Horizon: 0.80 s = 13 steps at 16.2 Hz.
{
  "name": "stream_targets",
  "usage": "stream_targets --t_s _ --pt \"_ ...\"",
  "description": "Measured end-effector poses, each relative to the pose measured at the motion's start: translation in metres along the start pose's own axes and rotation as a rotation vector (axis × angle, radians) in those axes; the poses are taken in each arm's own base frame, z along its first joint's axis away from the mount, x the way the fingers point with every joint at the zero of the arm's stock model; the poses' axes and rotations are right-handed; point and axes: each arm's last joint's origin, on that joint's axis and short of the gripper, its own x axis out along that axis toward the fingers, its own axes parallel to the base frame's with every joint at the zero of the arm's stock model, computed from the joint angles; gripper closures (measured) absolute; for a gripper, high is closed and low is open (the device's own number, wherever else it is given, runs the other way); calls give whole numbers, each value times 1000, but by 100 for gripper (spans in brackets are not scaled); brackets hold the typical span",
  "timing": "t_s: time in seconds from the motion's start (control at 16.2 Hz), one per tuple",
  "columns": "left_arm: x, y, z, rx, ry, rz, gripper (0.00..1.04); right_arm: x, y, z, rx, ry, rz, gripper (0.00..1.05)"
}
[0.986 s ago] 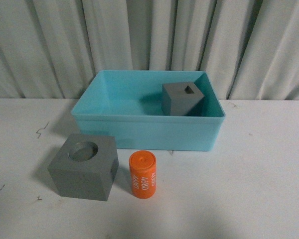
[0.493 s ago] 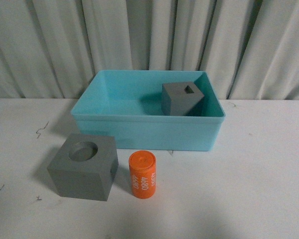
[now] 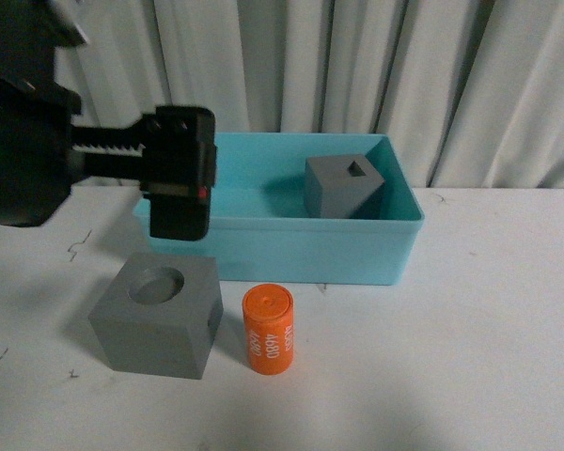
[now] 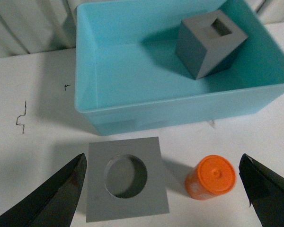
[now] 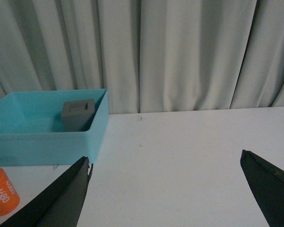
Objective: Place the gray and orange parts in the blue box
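Observation:
A gray cube with a round recess (image 3: 157,315) (image 4: 125,177) stands on the white table in front of the blue box (image 3: 263,224) (image 4: 180,101) (image 5: 42,135). Beside the cube stands the orange cylinder (image 3: 268,329) (image 4: 211,177) (image 5: 2,191) with white digits. A second gray cube with a rectangular recess (image 3: 343,186) (image 4: 209,43) (image 5: 78,114) rests tilted inside the box's far right corner. My left gripper (image 3: 180,211) (image 4: 162,158) hangs open above the near cube and the cylinder, holding nothing. My right gripper (image 5: 165,157) is open over bare table right of the box.
A pale pleated curtain (image 3: 357,66) closes off the back behind the table. The white tabletop (image 3: 489,319) stretches right of the box. Small dark marks (image 4: 21,118) dot the table left of the box.
My left arm has come into the front view from the left and now hangs above the cube with the round recess. The cubes, cylinder and box have not moved.

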Motion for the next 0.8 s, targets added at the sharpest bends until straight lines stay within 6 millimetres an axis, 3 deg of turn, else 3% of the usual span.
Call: stream_targets --t_s 0.18,0.37,0.8 --pt "40 5 -15 82 66 63 7 0 0 0 0 0 0 6" --pt "66 19 -31 112 134 117 7 0 0 0 0 0 0 6" --pt "85 32 -43 122 186 144 7 0 0 0 0 0 0 6"
